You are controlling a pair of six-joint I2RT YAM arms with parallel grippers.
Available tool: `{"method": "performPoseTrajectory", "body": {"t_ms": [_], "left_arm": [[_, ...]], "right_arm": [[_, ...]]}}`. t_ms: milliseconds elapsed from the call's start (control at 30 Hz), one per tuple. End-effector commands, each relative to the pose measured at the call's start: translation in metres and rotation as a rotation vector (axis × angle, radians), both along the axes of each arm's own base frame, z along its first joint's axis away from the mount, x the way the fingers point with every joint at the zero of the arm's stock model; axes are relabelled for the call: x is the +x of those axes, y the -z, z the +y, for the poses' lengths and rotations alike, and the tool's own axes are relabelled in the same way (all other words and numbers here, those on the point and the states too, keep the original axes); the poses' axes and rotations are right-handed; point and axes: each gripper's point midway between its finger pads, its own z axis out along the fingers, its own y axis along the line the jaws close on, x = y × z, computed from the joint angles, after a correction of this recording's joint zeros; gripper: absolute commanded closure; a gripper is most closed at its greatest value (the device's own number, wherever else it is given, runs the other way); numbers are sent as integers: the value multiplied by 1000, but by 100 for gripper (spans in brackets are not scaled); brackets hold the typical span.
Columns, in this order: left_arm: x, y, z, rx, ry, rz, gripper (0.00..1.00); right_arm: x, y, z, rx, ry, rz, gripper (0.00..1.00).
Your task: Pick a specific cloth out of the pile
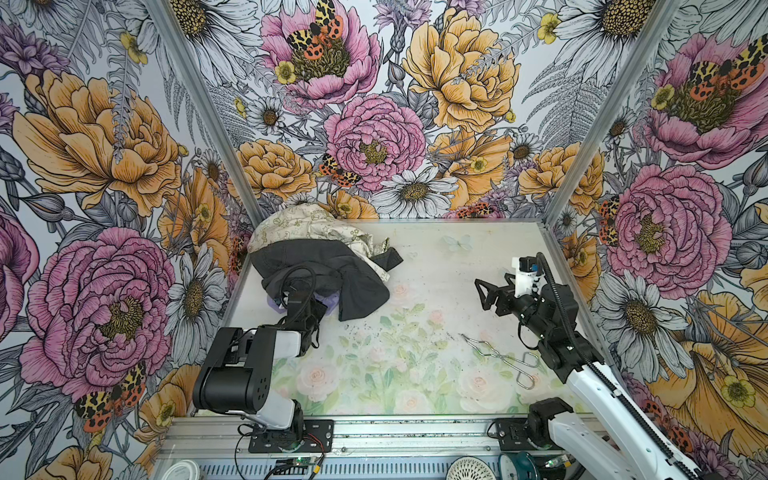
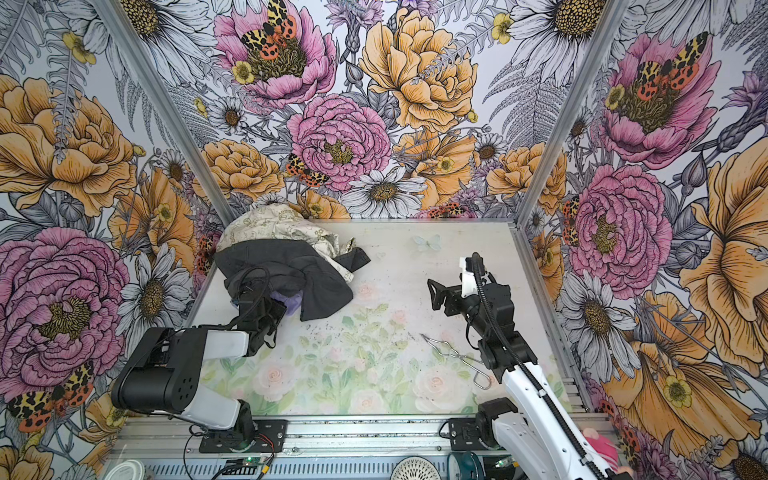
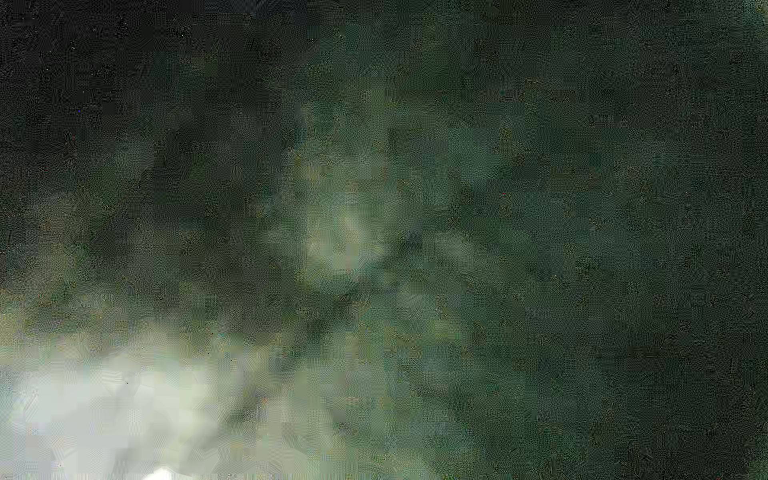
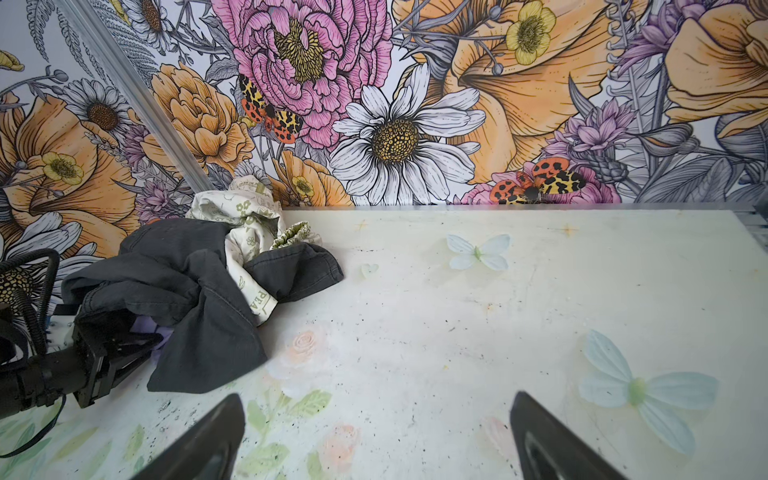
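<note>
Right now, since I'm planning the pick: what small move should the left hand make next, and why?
If its grip holds, probably draw the left hand back low: its tips sit at the lavender cloth, tucked under the charcoal garment, so lifting might drag that along.

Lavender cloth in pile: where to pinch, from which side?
Pinch the lavender cloth at its exposed bunched edge, coming low from the near side of the pile. The charcoal garment drapes over the rest, so a top-down grab would likely catch that instead.
</note>
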Motion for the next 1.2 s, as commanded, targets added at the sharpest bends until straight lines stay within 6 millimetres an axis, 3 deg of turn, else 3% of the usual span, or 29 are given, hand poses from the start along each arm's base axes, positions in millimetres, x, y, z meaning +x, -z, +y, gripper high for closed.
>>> {"method": "performPoseTrajectory", "body": {"t_ms": [0,133,667,1167], "left_arm": [[11,-16,4,0,-1,-63,85],[9,-22,5,1,-2,-82,100],[-2,-58,8,-20,-28,-166,100],[-13,-126,11,16,-48,-268,100]], "right_arm": [[-3,-4,1,-11,-7,-25,0],[-3,-4,1,-7,-7,-24,1],[-6,-9,2,13,-10,-33,0],[-7,-10,2,26,-11,-31,0]]}}
